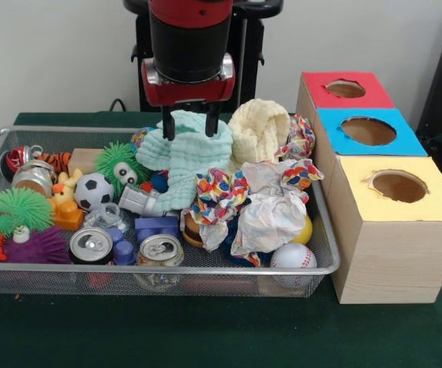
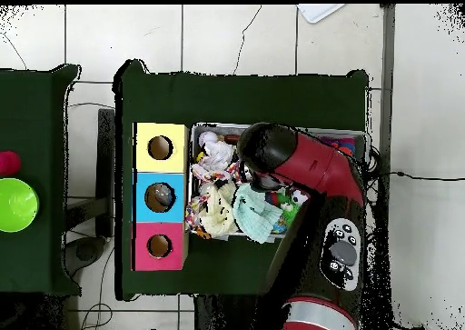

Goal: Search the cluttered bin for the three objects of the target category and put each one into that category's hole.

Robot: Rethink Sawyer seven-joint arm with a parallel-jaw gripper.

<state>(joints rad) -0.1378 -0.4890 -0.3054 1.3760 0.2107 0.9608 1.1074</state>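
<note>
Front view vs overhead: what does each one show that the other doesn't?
Front only: the claw open over the mint cloth, plus the soccer ball, two silver cans and green fuzzy toy, which the arm hides from above.
Overhead only: something sitting inside the blue box's hole, and a green bowl on a side table.
Both: the mesh bin, the cream cloth and the red, blue and yellow boxes.

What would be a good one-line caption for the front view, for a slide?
Sawyer gripper open above a mint cloth in the cluttered wire-mesh bin, beside three boxes with holes.
</note>
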